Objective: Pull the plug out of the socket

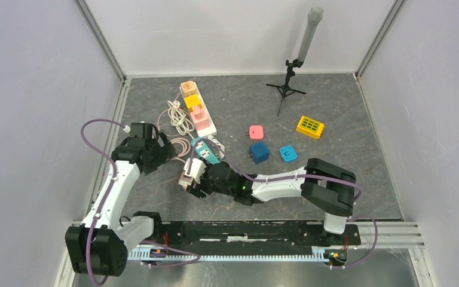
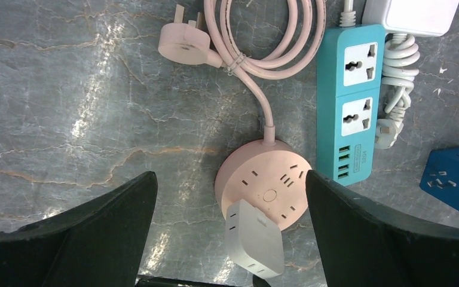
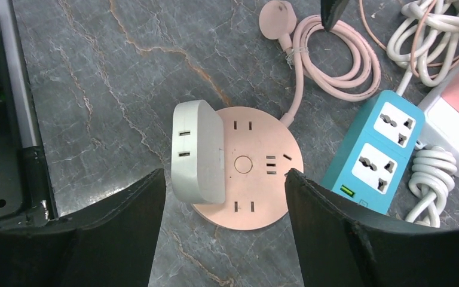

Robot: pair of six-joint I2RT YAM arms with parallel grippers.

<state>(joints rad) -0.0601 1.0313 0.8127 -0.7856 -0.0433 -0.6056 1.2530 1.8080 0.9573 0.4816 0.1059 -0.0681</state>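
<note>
The right hand [image 3: 224, 177] hangs over the grey table [image 3: 95, 72], jaws wide on either side of a round pink socket [image 3: 257, 179]. A white plug [image 3: 197, 152] sits in the socket's left edge. To the right lies a teal power strip [image 3: 376, 152], and above it a coiled pink cable [image 3: 340, 54].

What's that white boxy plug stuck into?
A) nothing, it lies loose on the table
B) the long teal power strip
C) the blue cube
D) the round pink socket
D: the white plug sits on one side of the round pink socket, while the teal strip beside it shows two empty outlets.
</note>
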